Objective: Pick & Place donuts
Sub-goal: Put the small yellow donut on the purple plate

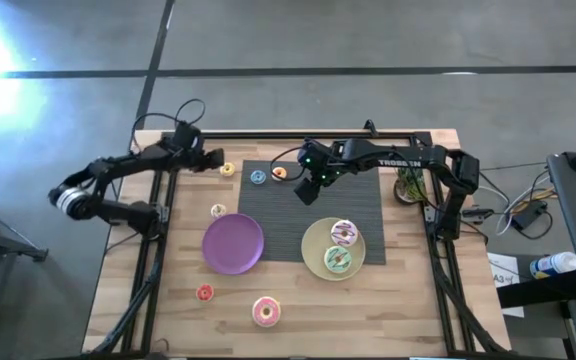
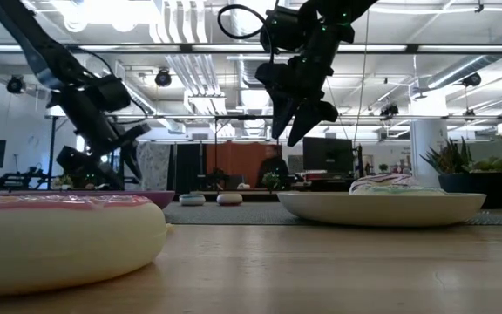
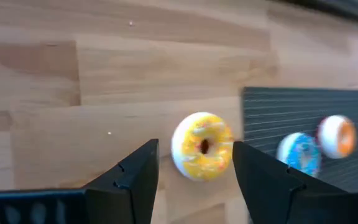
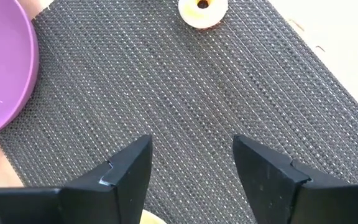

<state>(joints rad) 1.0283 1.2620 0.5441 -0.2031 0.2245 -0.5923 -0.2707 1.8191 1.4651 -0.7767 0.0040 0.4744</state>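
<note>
A robotics lab in an open industrial hall. The wooden surface point(image 1: 388, 300) sits on a grey concrete floor point(image 1: 298, 35) (marked with dark tape lines). Behind it hang exposed ceiling ducts point(image 2: 181, 70), with a monitor point(image 2: 327, 155) beyond.

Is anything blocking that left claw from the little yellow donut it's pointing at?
Nothing visible. The left gripper is open, and the yellow donut lies on bare wood just ahead of its fingers. The blue donut and orange donut sit off to the side on the mat.

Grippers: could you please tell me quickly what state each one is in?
Left tool: open, around the small yellow-iced ring donut.
Right tool: open, empty.
</note>
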